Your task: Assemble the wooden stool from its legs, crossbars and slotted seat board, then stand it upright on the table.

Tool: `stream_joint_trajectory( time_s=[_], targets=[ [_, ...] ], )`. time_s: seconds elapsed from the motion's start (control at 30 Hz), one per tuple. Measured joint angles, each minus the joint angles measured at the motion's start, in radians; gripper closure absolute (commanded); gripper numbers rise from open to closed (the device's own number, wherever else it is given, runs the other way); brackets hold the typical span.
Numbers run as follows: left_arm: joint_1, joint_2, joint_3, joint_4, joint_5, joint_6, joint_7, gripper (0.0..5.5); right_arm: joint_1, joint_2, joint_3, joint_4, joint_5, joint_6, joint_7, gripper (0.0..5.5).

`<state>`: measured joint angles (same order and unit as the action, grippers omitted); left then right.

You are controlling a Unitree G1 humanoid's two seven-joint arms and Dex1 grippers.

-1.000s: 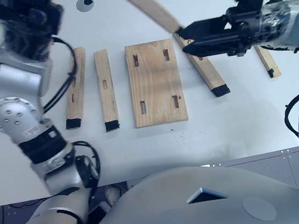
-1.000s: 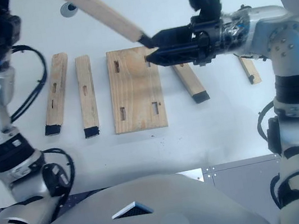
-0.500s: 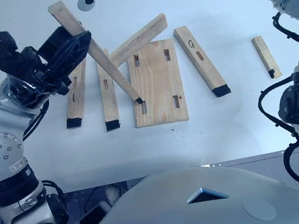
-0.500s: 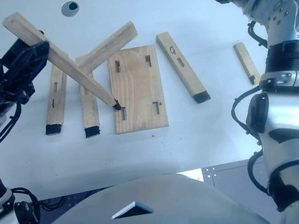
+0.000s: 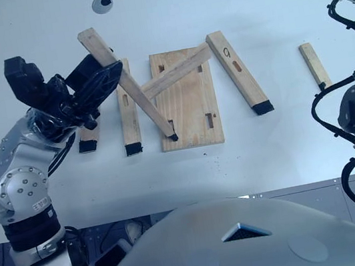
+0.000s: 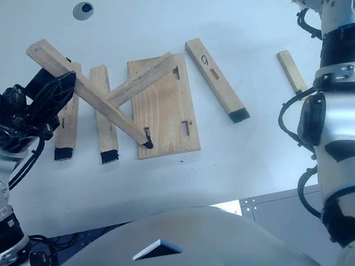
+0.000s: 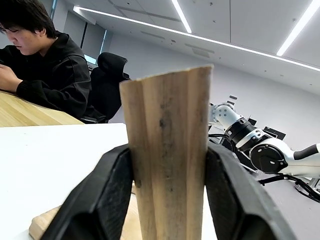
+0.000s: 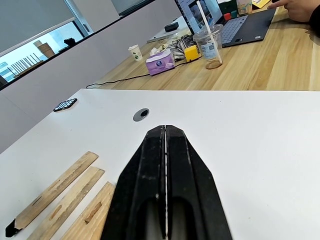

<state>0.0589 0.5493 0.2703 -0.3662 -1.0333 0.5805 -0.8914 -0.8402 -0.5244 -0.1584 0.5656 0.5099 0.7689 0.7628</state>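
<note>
The slotted seat board (image 5: pixel 191 114) lies flat at the table's middle. My left gripper (image 5: pixel 102 74) is shut on a wooden leg (image 5: pixel 138 95), held tilted, with its black tip (image 5: pixel 172 136) touching the board by the near left slot. In the left wrist view the fingers (image 7: pixel 100 195) clamp the leg (image 7: pixel 167 160). A crossbar joined to the held leg (image 5: pixel 178 70) juts slantwise over the board's far end. Another leg (image 5: pixel 239 72) lies right of the board and a short crossbar (image 5: pixel 315 65) farther right. Two more legs (image 5: pixel 127 110) lie left, one partly hidden. My right gripper (image 8: pixel 165 131) is shut and empty, raised above the table's far right.
A round cable hole (image 5: pixel 102 4) sits in the white table at the far left. The table's near edge (image 5: pixel 255 193) runs just in front of the board. A wooden desk (image 8: pixel 260 65) with a laptop and cups stands beyond the far side.
My left gripper has come nearer and rightward with the leg; its black tip slid toward the board's near left slot. The slanted crossbar joined to the leg moved nearer with it over the board. The right arm stays raised.
</note>
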Motion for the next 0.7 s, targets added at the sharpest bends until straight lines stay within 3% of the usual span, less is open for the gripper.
stream_joint_trajectory(
  time_s=[0.4,0.7],
  targets=[
    [0.066,0.274,0.009,0.003,0.036,-0.106,-0.221,3.51,0.119,0.002,-0.005,-0.128,0.004,0.024,0.015,5.5],
    [-0.012,0.342,-0.07,0.074,0.079,-0.236,-0.327,3.51,0.191,0.004,-0.028,-0.182,0.005,0.029,-0.004,5.5]
  ],
)
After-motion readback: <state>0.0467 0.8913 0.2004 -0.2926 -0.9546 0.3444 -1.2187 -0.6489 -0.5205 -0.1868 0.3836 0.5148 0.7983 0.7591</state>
